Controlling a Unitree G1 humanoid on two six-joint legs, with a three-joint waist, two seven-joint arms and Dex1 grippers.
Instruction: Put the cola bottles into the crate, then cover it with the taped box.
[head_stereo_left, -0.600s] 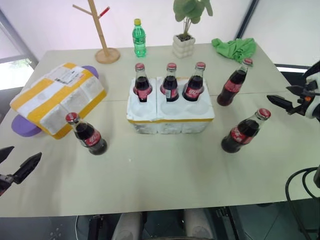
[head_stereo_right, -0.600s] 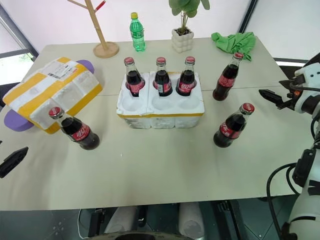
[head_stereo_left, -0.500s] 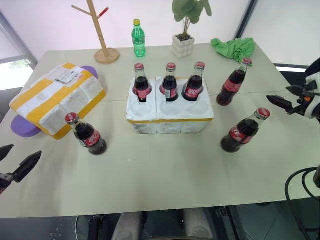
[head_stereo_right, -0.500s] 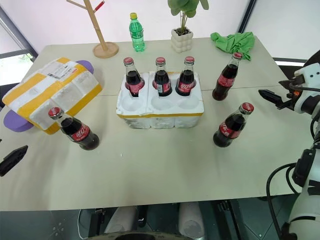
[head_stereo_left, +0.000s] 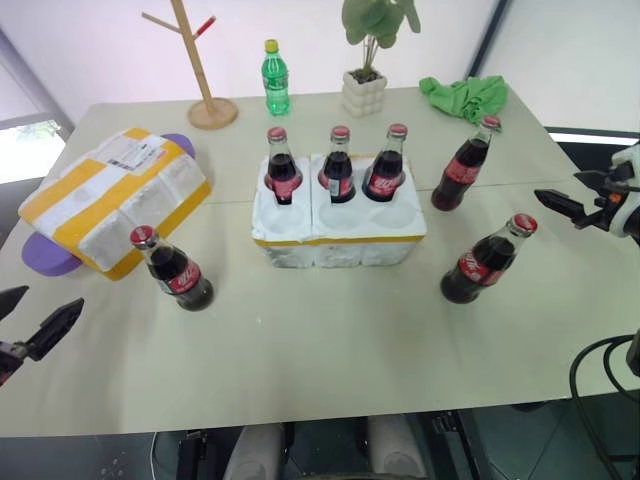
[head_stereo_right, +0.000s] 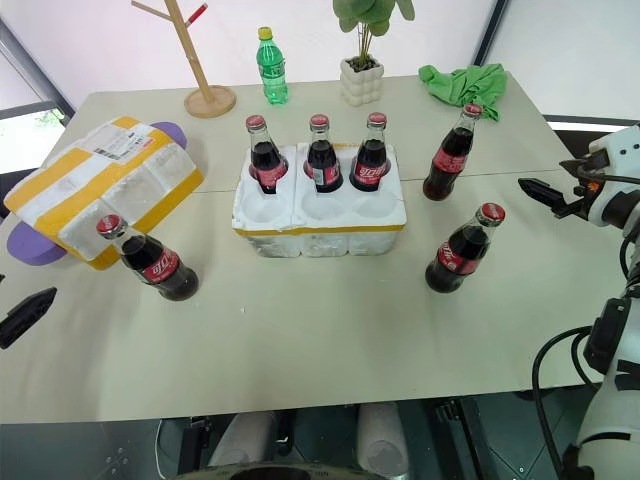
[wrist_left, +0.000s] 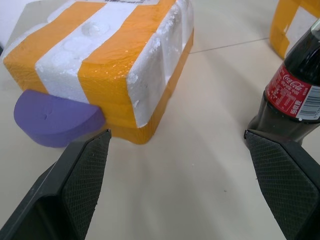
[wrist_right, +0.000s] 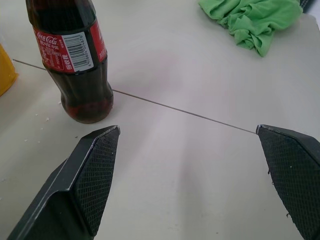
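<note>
The crate (head_stereo_left: 338, 225) sits mid-worktop (head_stereo_left: 330, 340), with three cola bottles (head_stereo_left: 338, 165) standing in its far row of holes. Right of the crate stand two more bottles, one farther (head_stereo_left: 461, 169) and one nearer (head_stereo_left: 486, 262). Left of the crate and nearer stands a sixth bottle (head_stereo_left: 175, 270). Beyond that one, at the left edge, lies the taped box (head_stereo_left: 115, 196), resting partly on a flat pad (head_stereo_left: 45, 252). Along the far edge, from left to right, stand a wooden rack (head_stereo_left: 195, 60), a plastic bottle (head_stereo_left: 273, 78) and a potted plant (head_stereo_left: 366, 60), and a cloth (head_stereo_left: 463, 96) lies.
</note>
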